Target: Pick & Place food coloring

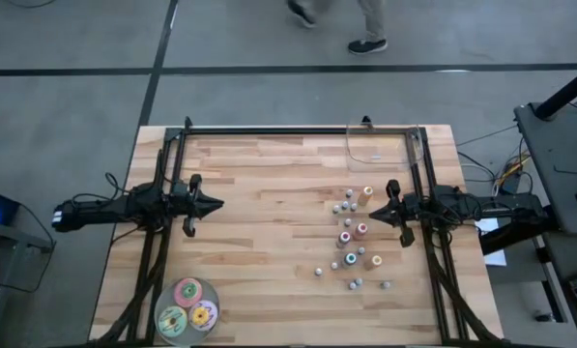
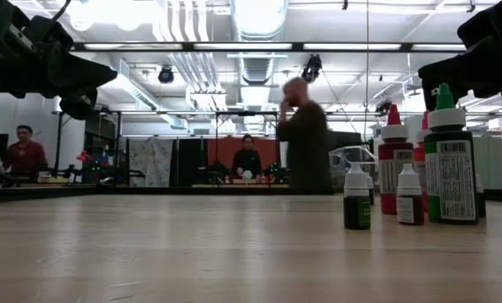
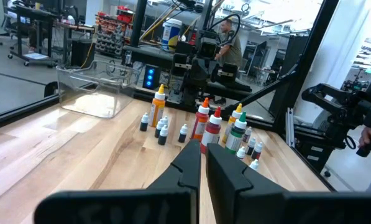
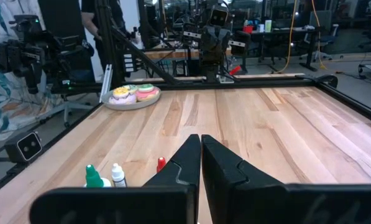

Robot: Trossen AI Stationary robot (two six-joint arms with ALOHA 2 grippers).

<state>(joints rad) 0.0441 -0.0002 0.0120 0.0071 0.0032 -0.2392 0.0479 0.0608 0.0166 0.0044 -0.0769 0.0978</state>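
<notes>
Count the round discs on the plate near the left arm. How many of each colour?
Pink disc: 1
Green disc: 1
Purple disc: 1
Total: 3

high view looks straight down; low view sits level at tabletop; both share the bottles (image 1: 351,232) on the table (image 1: 269,193).

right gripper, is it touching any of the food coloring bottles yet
Apart. In the high view the right gripper hangs beside the food coloring bottles; the low view shows both arms raised well above the table.
</notes>
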